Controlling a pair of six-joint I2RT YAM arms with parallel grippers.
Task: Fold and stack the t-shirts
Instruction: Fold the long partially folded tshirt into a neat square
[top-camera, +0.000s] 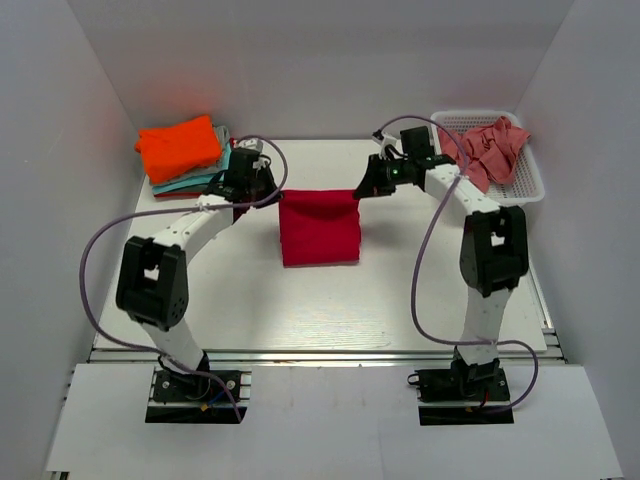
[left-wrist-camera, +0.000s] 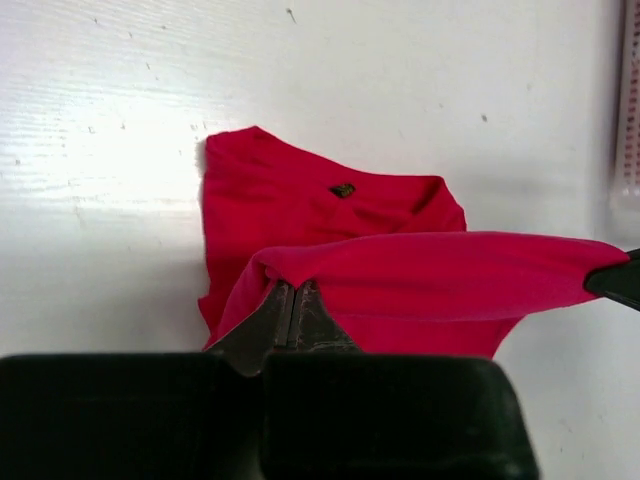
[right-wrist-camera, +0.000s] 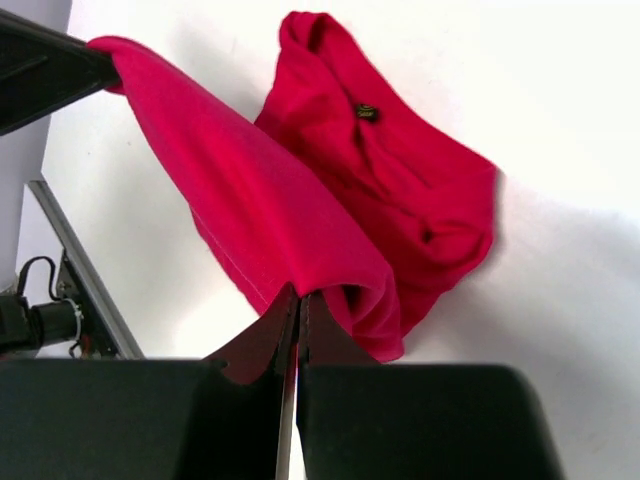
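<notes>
Right gripper (right-wrist-camera: 297, 305), jaws pressed together on a fold of the crimson shirt (right-wrist-camera: 410, 200). From the fingers a taut band of cloth runs up and left to the left gripper (right-wrist-camera: 95, 62). Beyond the fingers, the remaining cloth lies crumpled on the white table (right-wrist-camera: 570, 140), small dark label (right-wrist-camera: 366, 111) showing.

The top camera looks down from high behind the near edge, taking in the whole table (top-camera: 400, 300). Both wrist cameras sit close, facing the same red shirt (top-camera: 318, 228) from opposite ends.

Bright even light, soft shadows
</notes>
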